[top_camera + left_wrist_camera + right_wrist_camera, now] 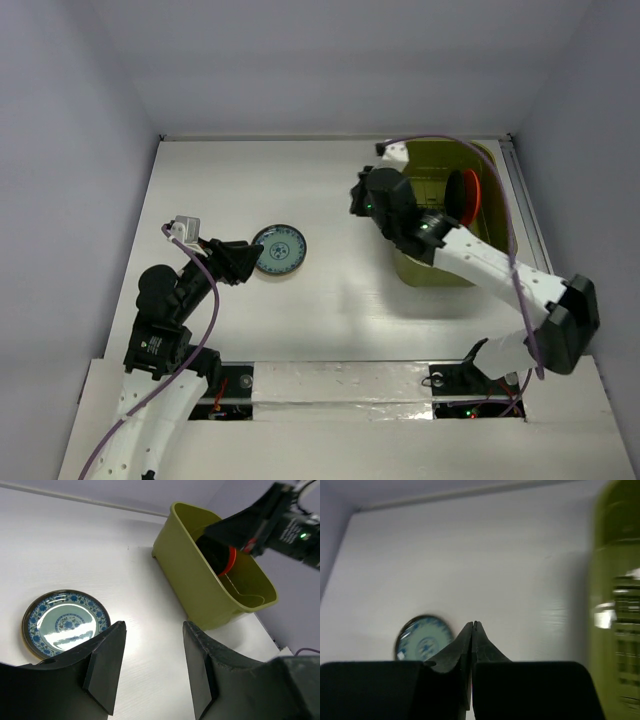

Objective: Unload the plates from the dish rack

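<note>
Right jaws, left of the dish rack (425, 275) at upper right, are pinched shut on nothing; left jaws half open, empty, by the light blue plate (279, 249). I'd open wide before straddling the racked black plate (212, 555) or orange-red plate (231, 560).

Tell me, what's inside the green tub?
An orange-red plate stands on edge beside a black plate. The right arm covers part of the tub, so more could be hidden.
</note>
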`<state>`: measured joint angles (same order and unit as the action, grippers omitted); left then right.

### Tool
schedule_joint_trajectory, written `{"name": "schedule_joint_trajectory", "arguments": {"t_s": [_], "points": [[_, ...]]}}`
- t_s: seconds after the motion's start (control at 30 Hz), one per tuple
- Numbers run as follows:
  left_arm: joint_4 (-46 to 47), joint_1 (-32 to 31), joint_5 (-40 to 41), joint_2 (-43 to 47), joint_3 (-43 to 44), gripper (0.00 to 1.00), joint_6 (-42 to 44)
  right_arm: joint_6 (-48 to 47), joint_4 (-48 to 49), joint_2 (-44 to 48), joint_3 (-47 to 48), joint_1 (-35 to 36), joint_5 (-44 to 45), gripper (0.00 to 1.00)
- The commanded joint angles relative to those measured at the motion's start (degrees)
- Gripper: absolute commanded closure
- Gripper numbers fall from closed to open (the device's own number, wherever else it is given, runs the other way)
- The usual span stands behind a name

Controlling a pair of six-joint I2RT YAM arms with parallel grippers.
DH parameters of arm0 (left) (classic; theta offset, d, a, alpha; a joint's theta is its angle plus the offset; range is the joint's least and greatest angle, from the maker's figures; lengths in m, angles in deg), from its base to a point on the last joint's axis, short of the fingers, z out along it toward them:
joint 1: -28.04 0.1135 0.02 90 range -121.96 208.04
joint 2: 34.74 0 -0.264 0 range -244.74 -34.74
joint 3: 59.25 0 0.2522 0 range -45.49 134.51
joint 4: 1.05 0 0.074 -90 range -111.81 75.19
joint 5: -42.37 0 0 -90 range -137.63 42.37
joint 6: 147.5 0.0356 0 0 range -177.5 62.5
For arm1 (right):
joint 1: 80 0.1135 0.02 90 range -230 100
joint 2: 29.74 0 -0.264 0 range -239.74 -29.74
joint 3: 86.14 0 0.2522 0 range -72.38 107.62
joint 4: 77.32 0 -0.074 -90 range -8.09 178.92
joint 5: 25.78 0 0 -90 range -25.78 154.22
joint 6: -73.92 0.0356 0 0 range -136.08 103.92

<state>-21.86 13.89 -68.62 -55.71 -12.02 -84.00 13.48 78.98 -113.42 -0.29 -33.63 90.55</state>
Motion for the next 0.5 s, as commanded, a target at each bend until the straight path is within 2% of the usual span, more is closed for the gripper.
{"name": "schedule_joint_trajectory", "arguments": {"t_s": [0.0, 0.03, 0.17, 0.23, 0.27, 0.37, 0.47], "points": [[2.83, 0.18, -0.71, 0.23, 0.54, 0.54, -0.22, -6.52, -10.88, 4.57, -1.25, -4.69, 20.15, 1.0], [2.83, 0.18, -0.72, 0.49, 0.54, 0.54, -0.22, -7.06, -11.77, 5.53, -2.21, -9.06, 21.04, 1.0], [2.83, 0.18, -0.72, 0.67, 0.54, 0.54, -0.22, -9.43, -14.05, 8.09, -4.94, -18.74, 20.16, 0.98], [2.83, -0.34, -0.72, 0.67, 0.45, 0.54, -0.22, -10.66, -14.85, 7.31, -5.04, -20.96, 21.22, 0.88], [2.83, -0.35, -0.72, 0.67, 0.45, 0.54, -0.13, -10.75, -15.98, 6.69, -4.43, -21.84, 21.74, 0.77], [2.83, -0.35, -0.63, 0.58, 0.45, 0.54, -0.22, -13.12, -16.17, 4.15, -2.85, -25.88, 21.58, 0.56], [2.74, -0.88, -0.63, 0.49, 0.54, 0.54, -0.13, -16.36, -16.17, 0.46, 0.49, -30.89, 18.24, 0.55]]}}
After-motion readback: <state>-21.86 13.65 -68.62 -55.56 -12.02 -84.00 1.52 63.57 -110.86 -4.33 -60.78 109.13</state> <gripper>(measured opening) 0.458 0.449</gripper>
